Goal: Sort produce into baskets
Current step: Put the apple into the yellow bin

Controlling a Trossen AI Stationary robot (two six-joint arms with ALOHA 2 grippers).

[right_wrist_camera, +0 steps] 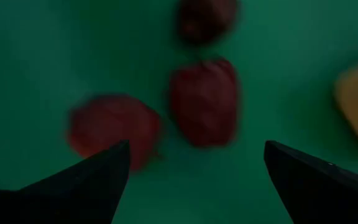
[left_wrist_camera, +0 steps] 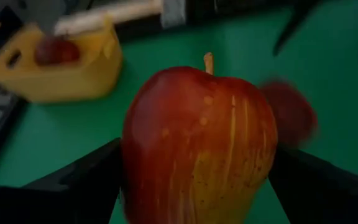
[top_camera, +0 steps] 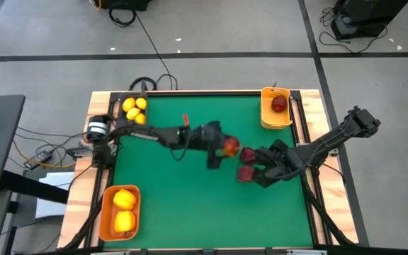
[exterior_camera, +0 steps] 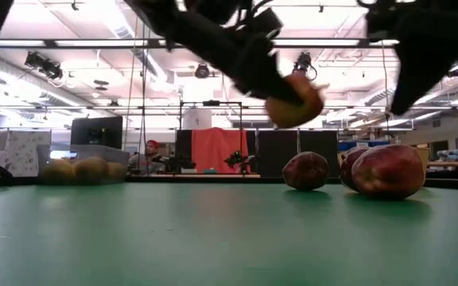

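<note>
We hold one red-and-yellow apple (left_wrist_camera: 197, 149) in our left gripper (top_camera: 222, 149), the fingers closed against its two sides; in the low view it hangs clear above the green table (top_camera: 176, 205), near the middle of the mat. Our right gripper (top_camera: 250, 168) hovers just beside it, toward three o'clock, its fingers spread wide and holding nothing, above the loose dark red apples (right_wrist_camera: 204, 102).

Judging progress from how things lie, we are well past halfway. The black basket (top_camera: 121, 101) at the eleven o'clock corner holds four small lemons (top_camera: 134, 108). The deeper orange basket (top_camera: 105, 212) at seven o'clock holds two bigger yellow fruits (top_camera: 124, 210). The yellow-orange basket (top_camera: 271, 119) at one o'clock holds one dark red apple (top_camera: 279, 103). No yellow pieces remain loose on the mat.

What is left, as far as we can see, is only apples: the one in our grip, and those on the table. The right wrist view shows three dark red pieces on the mat, though one may be the apple the left arm carries, so we count at least two lying there. We judge that all of them belong at one o'clock with the apple already binned.
</note>
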